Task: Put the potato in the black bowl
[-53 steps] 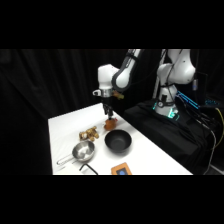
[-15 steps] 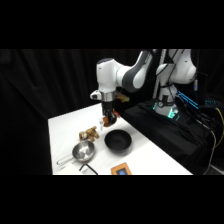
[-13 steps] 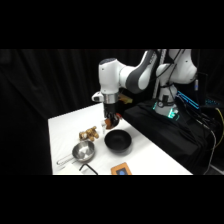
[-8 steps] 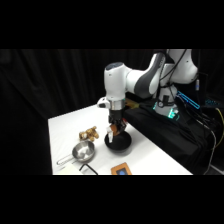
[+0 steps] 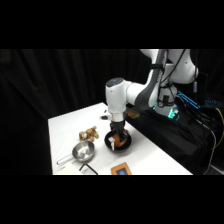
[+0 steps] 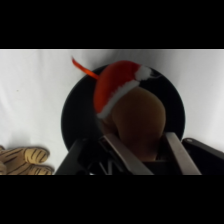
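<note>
The white table stood against black curtains, and you can take the black bowl as your landmark. Nearest the camera from the bowl lay a small flat dark-and-orange object at the table's front edge; beside the bowl, on its left in the side view, sat the one steel pan, and just behind that the one knobbly brown-yellow cluster. The gripper hung right over the bowl, and in the wrist view its fingers were opening to release the potato, which sat above the bowl's dark middle, with a red-and-white cap-like piece against it. I judged the carry done and the release under way: you would do well to keep the potato centred, finish parting the fingers and lift straight up so nothing rolls over the rim. One potato, one bowl, one pan, one cluster.
</note>
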